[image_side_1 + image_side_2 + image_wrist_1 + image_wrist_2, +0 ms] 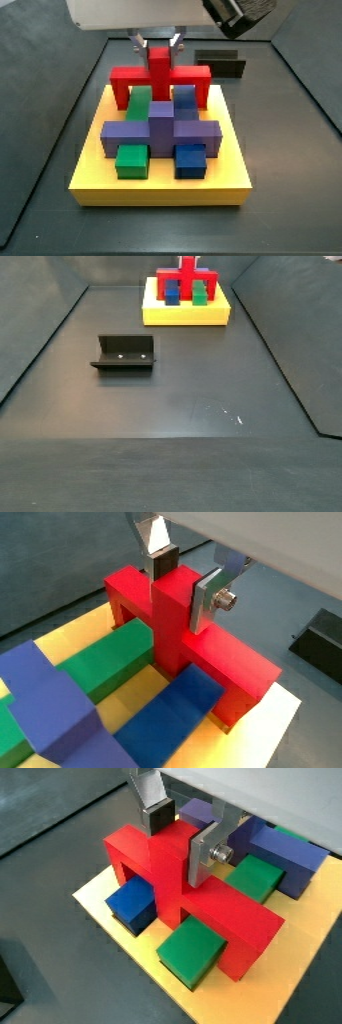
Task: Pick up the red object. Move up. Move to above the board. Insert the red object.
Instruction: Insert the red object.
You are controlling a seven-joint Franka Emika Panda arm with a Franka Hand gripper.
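The red object (221, 652) (230, 910) stands with its two legs down on the yellow board (67, 634) (120, 936), stem upright. My gripper (183, 587) (181, 840) straddles the top of the stem, one silver finger on each side, pads against the red, shut on it. In the first side view the red object (160, 75) (186, 278) sits at the board's (160, 186) (187, 314) far edge, with the gripper (158, 42) directly above it.
On the board lie a purple cross block (160, 128), green blocks (131, 160) (194, 948) and blue blocks (191, 160) (134, 903), close around the red legs. The dark fixture (124, 353) (221, 62) stands on the grey floor apart from the board.
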